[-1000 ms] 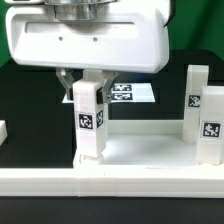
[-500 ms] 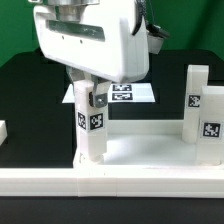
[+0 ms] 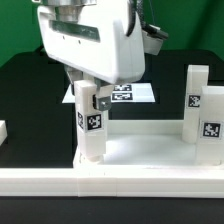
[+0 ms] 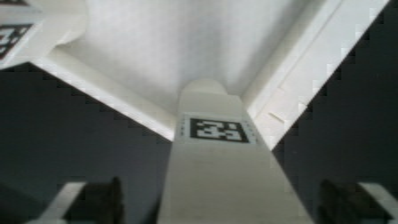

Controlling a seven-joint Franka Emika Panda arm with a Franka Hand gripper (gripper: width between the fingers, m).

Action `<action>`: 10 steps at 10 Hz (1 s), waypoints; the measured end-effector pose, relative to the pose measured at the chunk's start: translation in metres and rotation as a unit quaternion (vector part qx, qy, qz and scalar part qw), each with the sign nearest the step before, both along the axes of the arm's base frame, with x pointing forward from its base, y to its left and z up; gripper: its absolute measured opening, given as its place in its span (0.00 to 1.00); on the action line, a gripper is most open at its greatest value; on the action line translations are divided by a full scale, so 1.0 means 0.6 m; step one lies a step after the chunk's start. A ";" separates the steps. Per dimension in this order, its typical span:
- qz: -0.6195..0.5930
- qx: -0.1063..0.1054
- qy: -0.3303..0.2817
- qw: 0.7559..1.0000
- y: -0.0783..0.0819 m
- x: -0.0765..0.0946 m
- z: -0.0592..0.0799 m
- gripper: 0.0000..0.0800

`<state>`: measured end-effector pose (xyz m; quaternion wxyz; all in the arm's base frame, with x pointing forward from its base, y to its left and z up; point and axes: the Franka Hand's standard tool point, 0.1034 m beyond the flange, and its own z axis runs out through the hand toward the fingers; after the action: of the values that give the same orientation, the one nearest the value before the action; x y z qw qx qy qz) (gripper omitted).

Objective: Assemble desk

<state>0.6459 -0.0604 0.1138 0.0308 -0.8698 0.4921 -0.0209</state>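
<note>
The white desk top (image 3: 140, 150) lies on the black table with its rim up. One tagged leg (image 3: 91, 125) stands upright in its corner socket at the exterior view's left. Two more tagged legs (image 3: 196, 100) (image 3: 211, 125) stand at the right side. My gripper (image 3: 88, 100) straddles the top of the left leg, turned at an angle. In the wrist view the leg (image 4: 222, 170) runs down to the desk top (image 4: 160, 50). My gripper (image 4: 222, 205) has dark gaps on both sides between its fingers (image 4: 98, 200) and the leg. It is open.
The marker board (image 3: 130, 93) lies flat behind the desk top. A long low white rail (image 3: 110, 183) runs along the front. A small white part (image 3: 3, 130) shows at the exterior view's left edge.
From one second ago to half a second ago the hand turned about its vertical axis over the left leg. Since then it has turned a little further and the gripper has opened wider.
</note>
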 end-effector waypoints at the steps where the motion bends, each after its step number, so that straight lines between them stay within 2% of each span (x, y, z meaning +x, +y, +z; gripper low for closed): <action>1: 0.035 -0.003 -0.001 0.999 0.000 0.000 0.000 0.78; 4: 0.195 -0.017 -0.005 0.981 0.003 0.000 0.000 0.81; 7: 0.329 -0.026 -0.010 0.944 0.002 0.001 -0.001 0.81; 10: 0.453 -0.034 -0.013 0.891 0.004 0.001 -0.001 0.81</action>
<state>0.6465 -0.0579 0.1132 0.0136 -0.9984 0.0429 -0.0329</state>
